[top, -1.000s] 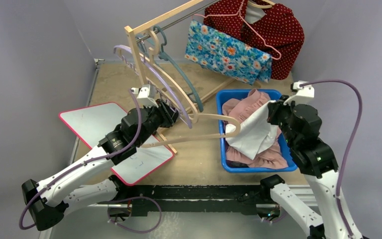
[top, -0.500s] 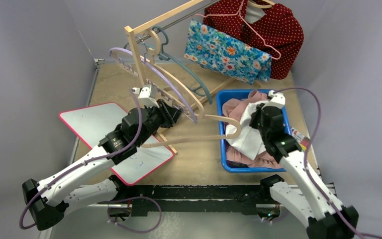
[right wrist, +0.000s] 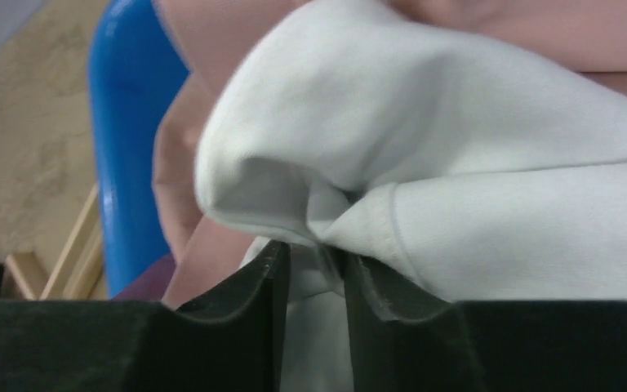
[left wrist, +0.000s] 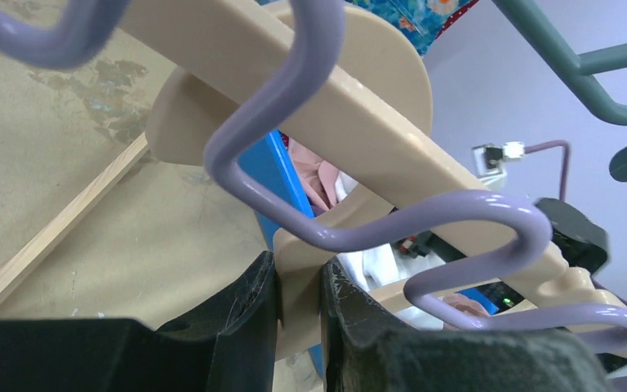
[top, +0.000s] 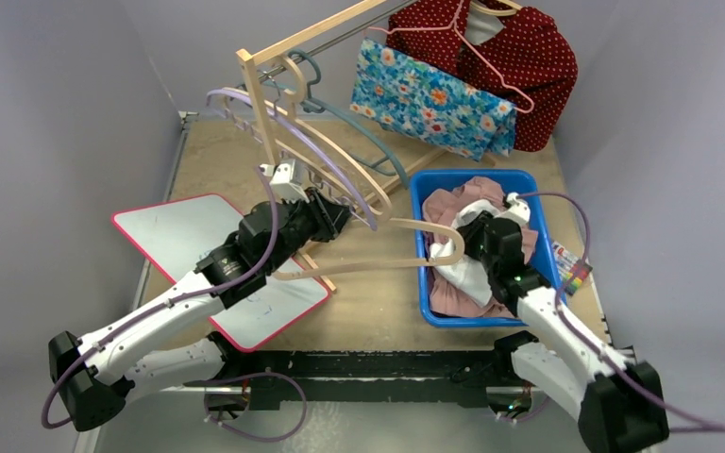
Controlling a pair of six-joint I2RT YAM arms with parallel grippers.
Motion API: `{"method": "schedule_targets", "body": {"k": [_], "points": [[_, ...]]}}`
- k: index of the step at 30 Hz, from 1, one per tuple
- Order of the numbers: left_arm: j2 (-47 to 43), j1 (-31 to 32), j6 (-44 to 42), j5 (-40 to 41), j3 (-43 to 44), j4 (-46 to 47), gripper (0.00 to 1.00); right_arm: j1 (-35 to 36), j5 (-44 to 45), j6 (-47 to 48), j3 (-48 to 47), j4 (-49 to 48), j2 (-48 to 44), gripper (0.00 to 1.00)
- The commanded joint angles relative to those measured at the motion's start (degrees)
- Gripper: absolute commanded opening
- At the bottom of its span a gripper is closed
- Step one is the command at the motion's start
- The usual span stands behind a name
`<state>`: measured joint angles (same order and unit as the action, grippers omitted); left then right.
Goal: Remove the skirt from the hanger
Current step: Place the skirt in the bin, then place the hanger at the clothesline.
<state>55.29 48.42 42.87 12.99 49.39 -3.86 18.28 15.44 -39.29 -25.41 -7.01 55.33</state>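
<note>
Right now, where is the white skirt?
Top view: the white skirt lies in the blue bin at right, atop pink clothes, beside the beige hanger.

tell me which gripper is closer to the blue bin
Right. The right gripper is down inside the blue bin, letting go of the white cloth; the left gripper is off to its left, clamped on the tan hanger.
</note>
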Motion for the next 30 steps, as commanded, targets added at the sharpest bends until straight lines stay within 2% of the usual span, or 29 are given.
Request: {"method": "schedule_targets", "body": {"k": [1,5,8,11,14,17,22,24,26,30], "points": [[-0.39,-0.05,-1.09,-2.63,0.72,5.09,0.00,0.10,-1.99,-2.00,0.00,9.05,-13.48,0.46],[-0.11,-0.08,-1.74,-4.05,-0.27,6.43,0.00,0.17,-5.08,-0.48,-4.12,14.33,-25.67,0.78],[-0.03,-0.10,-2.23,-4.41,-0.66,6.39,0.00,0.17,-3.49,1.42,-10.36,21.58,-30.48,0.92],[-0.26,-0.09,-2.48,-4.79,-1.10,7.25,0.00,0.17,-6.46,4.54,-17.17,26.25,-32.43,0.99],[-0.18,-0.13,-3.06,-4.91,-0.88,7.10,0.00,0.17,-17.16,10.61,-21.66,24.40,-31.93,0.99],[-0.23,-0.08,-3.46,-5.02,-0.77,6.77,0.00,0.13,-28.39,18.01,-27.09,25.22,-27.35,0.99],[-1.15,-0.08,-3.88,-5.22,-0.73,5.67,0.00,0.17,-42.67,20.82,-33.07,30.27,-20.63,0.99],[-1.60,-0.05,-4.02,-4.96,-0.78,5.37,0.00,0.17,-48.00,23.04,-34.57,34.29,-17.83,0.91],[-1.69,-0.09,-4.02,-4.97,-0.80,5.24,0.00,0.17,-49.40,24.08,-35.44,37.53,-16.38,0.85],[-1.50,-0.10,-3.94,-5.49,-0.79,5.72,0.00,0.17,-47.33,21.55,-33.81,39.60,-17.17,0.84]]}}
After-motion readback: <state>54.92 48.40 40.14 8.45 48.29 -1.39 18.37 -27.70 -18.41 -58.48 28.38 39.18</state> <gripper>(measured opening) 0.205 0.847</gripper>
